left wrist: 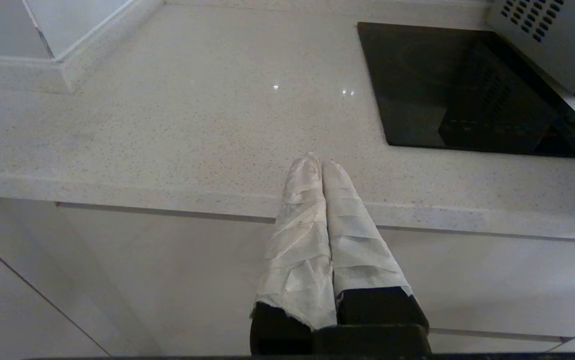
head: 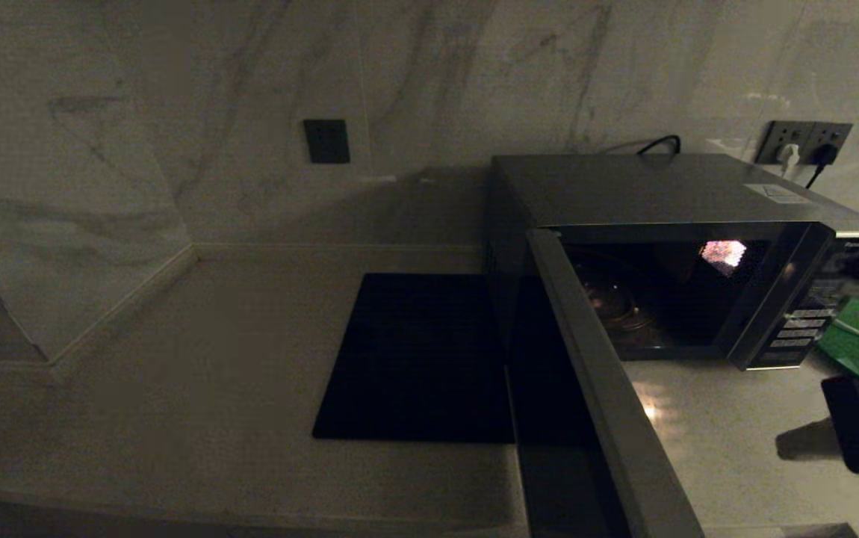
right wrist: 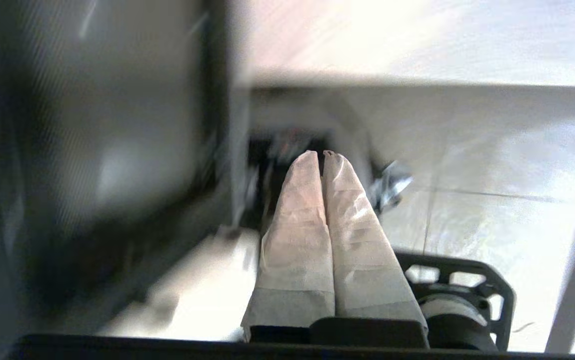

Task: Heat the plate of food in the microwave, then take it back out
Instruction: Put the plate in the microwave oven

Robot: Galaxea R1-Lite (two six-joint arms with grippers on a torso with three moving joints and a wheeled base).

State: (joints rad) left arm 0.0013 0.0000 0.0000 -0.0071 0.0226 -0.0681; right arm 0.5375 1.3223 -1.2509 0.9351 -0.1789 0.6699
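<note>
Our left gripper (left wrist: 321,167) waits parked off the worktop (head: 198,388) edge, jaws shut, empty. The microwave (head: 668,194) door (head: 609,418) hangs open for loading; no plate visible. Right gripper (right wrist: 321,157), jaws pressed together, holds nothing.

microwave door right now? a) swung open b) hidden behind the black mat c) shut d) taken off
a: in the head view the microwave has its door swung out toward the camera, leaving the dark cavity exposed.
</note>
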